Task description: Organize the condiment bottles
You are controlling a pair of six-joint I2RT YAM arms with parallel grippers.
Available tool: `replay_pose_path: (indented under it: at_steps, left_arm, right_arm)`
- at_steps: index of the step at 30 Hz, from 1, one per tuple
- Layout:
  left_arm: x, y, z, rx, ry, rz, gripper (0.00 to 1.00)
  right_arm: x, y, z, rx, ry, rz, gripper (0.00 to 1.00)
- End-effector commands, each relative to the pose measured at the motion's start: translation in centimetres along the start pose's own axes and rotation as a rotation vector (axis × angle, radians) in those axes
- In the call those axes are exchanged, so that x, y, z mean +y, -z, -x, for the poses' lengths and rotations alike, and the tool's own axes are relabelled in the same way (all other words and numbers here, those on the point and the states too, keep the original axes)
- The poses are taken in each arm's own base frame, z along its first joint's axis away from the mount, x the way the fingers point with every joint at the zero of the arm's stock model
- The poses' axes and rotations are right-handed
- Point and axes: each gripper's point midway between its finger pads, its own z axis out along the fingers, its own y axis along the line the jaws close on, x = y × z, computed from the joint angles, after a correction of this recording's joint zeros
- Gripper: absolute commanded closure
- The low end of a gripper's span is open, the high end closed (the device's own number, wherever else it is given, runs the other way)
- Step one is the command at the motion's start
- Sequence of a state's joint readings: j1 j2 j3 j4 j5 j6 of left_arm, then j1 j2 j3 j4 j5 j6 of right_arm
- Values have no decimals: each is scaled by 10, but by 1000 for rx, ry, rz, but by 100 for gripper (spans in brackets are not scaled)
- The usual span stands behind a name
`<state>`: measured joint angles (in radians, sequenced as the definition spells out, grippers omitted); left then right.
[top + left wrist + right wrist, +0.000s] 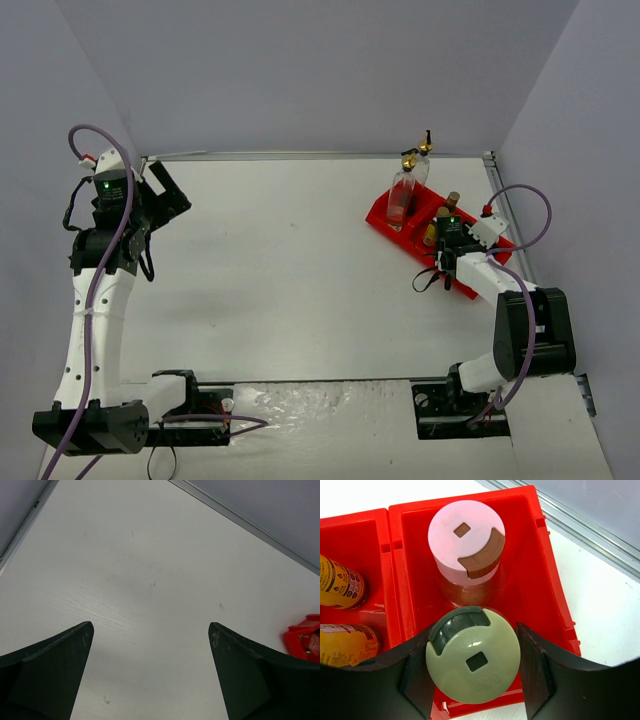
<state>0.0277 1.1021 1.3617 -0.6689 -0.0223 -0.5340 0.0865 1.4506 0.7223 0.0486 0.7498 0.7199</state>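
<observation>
The red tray (385, 215) sits at the far right of the table. Two tall clear glass bottles with gold spouts (402, 195) (422, 160) stand at its far end. My right gripper (472, 665) is half open around the squat cream bottle (475, 655), which is in the tray's end compartment (540, 555). The squat pink bottle (465, 540) stands just beyond it in the same compartment. Two amber-yellow bottles (337, 582) (345, 642) are in the neighbouring compartment. My left gripper (150, 650) is open and empty above bare table at the far left (165, 195).
A metal rail (300, 156) runs along the table's far edge, and grey walls close in the back and sides. The tray's corner (300, 637) shows at the right edge of the left wrist view.
</observation>
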Motion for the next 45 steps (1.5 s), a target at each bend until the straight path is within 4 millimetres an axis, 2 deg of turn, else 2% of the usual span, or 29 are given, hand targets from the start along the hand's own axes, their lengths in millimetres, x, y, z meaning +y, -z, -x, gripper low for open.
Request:
replay_pose_path:
  at_steps: [1,4,7,12,23,31,33,40,45]
  left_arm:
    - [-12,18,34,-112,6,-47,3]
    - [-12,18,35,-113,7,-46,3]
    - [-12,18,34,-112,6,-48,3]
    - [-13,18,35,-116,8,-50,3]
    - [-12,19,35,-114,8,-50,3]
    - [-14,17,34,-110,12,-58,3]
    - [-14,17,34,-110,11,-58,3]
    - [-14,18,33,-109,11,-61,3]
    - [-14,15,30,-101,8,-65,3]
  right_arm:
    - [11,2,26,-55,-56,16,44]
    - [10,2,26,-56,-52,14,36]
    - [10,3,27,-61,-48,13,24]
    - [12,5,32,-66,-48,22,16]
    - [15,18,51,-87,-64,63,15]
    - [12,37,76,-131,-90,84,13]
    - [9,40,76,-126,-76,75,13]
    - [4,62,101,-166,-97,88,12]
    - [7,88,123,-197,-125,159,10]
